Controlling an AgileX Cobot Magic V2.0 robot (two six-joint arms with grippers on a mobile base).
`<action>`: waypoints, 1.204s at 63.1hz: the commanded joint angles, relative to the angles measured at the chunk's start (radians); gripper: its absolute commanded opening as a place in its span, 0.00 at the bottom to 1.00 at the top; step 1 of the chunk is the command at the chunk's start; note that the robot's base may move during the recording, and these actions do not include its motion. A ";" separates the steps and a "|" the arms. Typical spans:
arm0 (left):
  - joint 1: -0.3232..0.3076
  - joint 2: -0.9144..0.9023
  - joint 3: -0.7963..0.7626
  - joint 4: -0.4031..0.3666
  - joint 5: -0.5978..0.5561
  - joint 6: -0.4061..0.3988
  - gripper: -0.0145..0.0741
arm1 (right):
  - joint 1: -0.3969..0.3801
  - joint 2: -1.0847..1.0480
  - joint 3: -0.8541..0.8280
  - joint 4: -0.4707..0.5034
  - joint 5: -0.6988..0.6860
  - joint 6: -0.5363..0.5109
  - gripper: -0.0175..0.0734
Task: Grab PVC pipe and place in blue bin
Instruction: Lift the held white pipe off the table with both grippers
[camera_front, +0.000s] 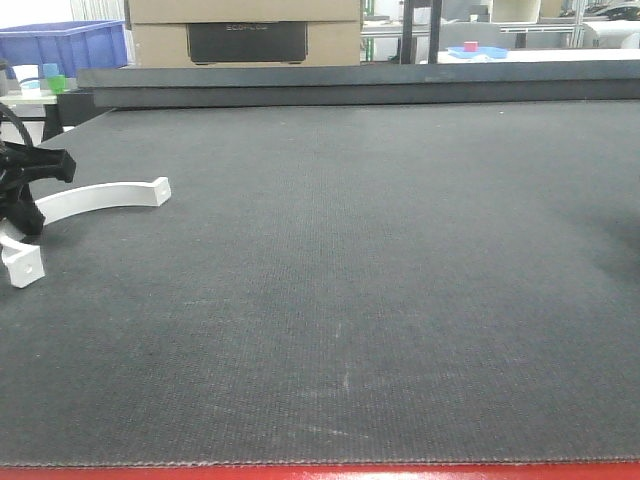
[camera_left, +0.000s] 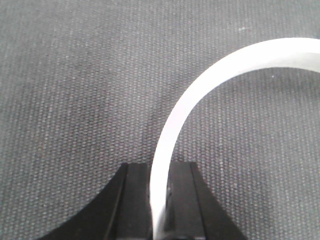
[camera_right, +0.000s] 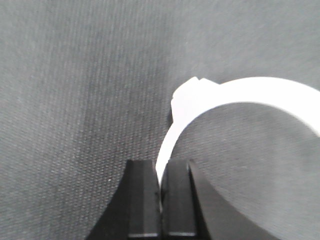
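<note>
A white half-circle PVC pipe (camera_front: 100, 195) with a holed tab at each end is at the far left of the dark mat. My left gripper (camera_front: 22, 205) is shut on its strip between the two tabs. In the left wrist view the pipe (camera_left: 200, 90) curves up and to the right out of the shut left gripper (camera_left: 160, 167). In the right wrist view my right gripper (camera_right: 160, 166) is shut on the thin edge of a white PVC pipe (camera_right: 250, 90) whose tab end points up. The right gripper is outside the front view. A blue bin (camera_front: 62, 45) stands beyond the table's back left corner.
The dark textured mat (camera_front: 350, 280) covers the table, with a red strip along its front edge. A raised dark ledge (camera_front: 350, 85) runs along the back. Behind it stand a cardboard box (camera_front: 245, 30) and a small blue tray (camera_front: 477, 51).
</note>
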 joint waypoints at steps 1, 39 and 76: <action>-0.006 -0.047 0.002 0.027 -0.011 -0.002 0.04 | -0.003 -0.063 -0.006 0.012 -0.017 -0.001 0.01; -0.006 -0.445 0.002 0.015 -0.011 -0.002 0.04 | -0.001 -0.571 -0.008 0.087 -0.013 -0.001 0.01; -0.006 -0.881 0.147 0.015 0.028 -0.012 0.04 | -0.001 -0.975 -0.008 0.087 0.090 -0.001 0.01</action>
